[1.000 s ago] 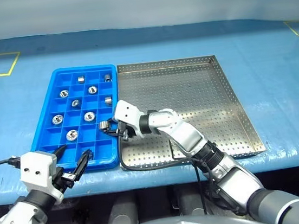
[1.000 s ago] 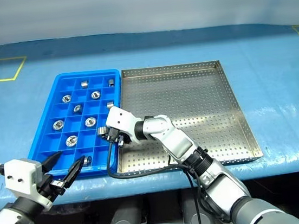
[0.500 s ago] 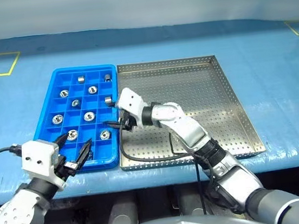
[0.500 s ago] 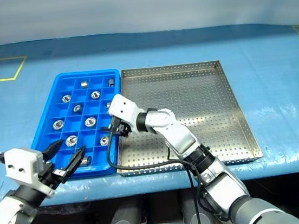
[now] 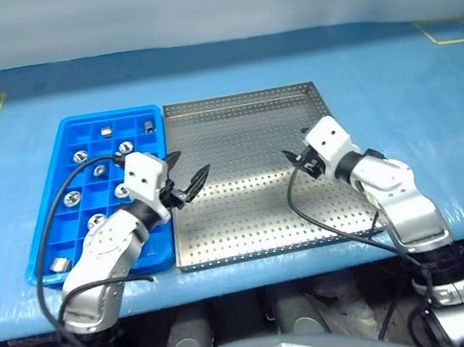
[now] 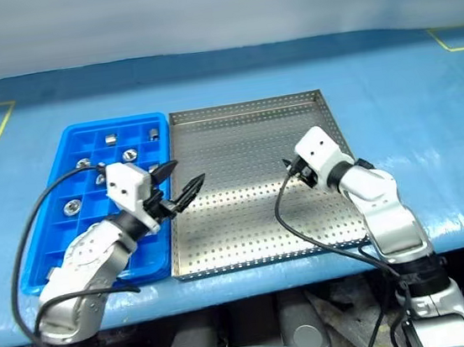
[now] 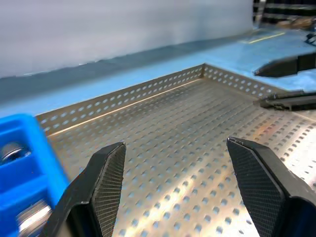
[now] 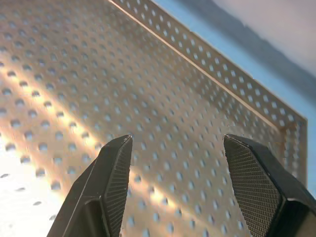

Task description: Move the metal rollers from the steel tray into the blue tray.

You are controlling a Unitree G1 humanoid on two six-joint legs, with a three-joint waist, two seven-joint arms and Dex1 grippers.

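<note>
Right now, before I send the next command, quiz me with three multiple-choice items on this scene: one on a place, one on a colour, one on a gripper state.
1. Where are the metal rollers?
A. in the blue tray
B. on the steel tray floor
C. on the tablecloth

2. What colour is the compartment tray?
A. red
B. blue
C. grey

3. How do both grippers stand?
A. both shut on rollers
B. left shut, right open
C. both open, holding nothing

Answers:
1. A: rollers sit in the blue compartments, while the steel tray shows only a bare perforated floor.
2. B: it is bright blue plastic.
3. C: the left gripper and right gripper have spread fingers with only tray floor between them.
</note>
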